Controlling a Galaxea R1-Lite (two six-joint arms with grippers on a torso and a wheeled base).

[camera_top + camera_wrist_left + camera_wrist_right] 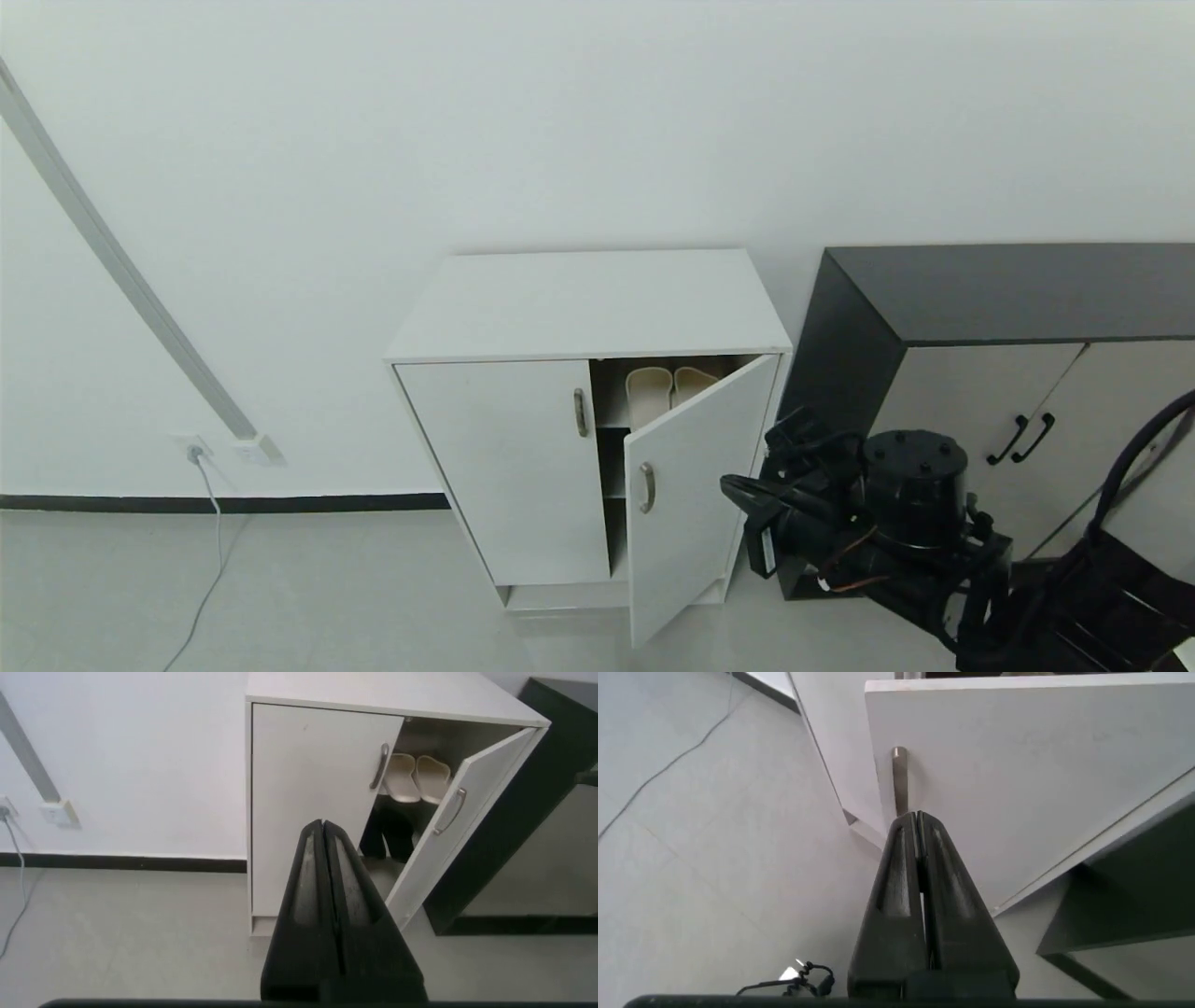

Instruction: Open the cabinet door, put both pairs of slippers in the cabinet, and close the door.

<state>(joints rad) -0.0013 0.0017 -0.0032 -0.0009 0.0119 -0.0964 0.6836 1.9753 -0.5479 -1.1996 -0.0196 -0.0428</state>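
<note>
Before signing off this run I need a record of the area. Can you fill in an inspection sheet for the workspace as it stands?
Surface: light grey floor; the white cabinet stands on it against the wall.
Job's things: right door ajar, left door shut; beige slippers on the upper shelf, dark slippers on the shelf below.
Clutter: nothing seen.
Grippers: left gripper shut, held back from the cabinet; right gripper shut, close to the right door's handle.
Cables: grey cable runs from a wall socket to the floor.
Surroundings: slanting conduit on the wall; black-topped cabinet on the right.
</note>
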